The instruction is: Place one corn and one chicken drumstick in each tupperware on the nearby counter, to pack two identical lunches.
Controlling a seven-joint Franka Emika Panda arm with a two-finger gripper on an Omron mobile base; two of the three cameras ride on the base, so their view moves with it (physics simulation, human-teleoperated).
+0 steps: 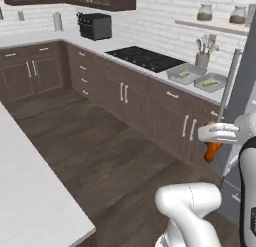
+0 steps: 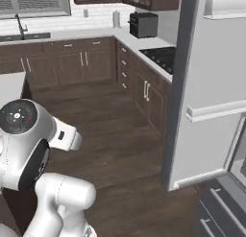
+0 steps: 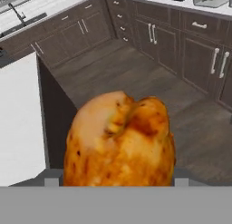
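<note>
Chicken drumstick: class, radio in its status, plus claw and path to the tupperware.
Claw shut on chicken drumstick, carried above the floor. Both tupperware on the counter each hold corn, no drumstick yet. Fridge door stands open beside the trays.

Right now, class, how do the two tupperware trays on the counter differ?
The left tupperware sits nearer the cooktop; the right tupperware sits nearer the fridge door. The left one looks somewhat larger than the right. Both are shallow grey trays, each holding one corn ear, with no drumstick yet.
</note>
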